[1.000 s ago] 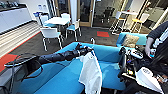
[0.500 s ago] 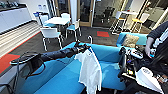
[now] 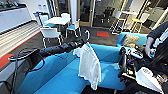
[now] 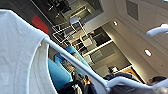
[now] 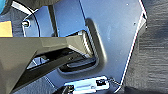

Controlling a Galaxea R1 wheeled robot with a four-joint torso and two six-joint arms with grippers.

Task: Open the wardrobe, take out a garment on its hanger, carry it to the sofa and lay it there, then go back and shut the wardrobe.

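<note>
Above the sofa (image 3: 62, 77), the left tool (image 3: 83, 43) holds the hanger (image 4: 75, 63) with the garment (image 3: 88, 63).

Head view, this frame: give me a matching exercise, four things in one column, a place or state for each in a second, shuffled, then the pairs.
Things:
1. T-shirt
2. hanger
3. patterned cushion
4. white chair

Places or states:
A. on the blue seat beyond the sofa
B. hook sticking up past the end of the left arm
C. draped down over the sofa seat
D. standing on the dark carpet by the white table

Pairs: 1-C, 2-B, 3-A, 4-D
</note>
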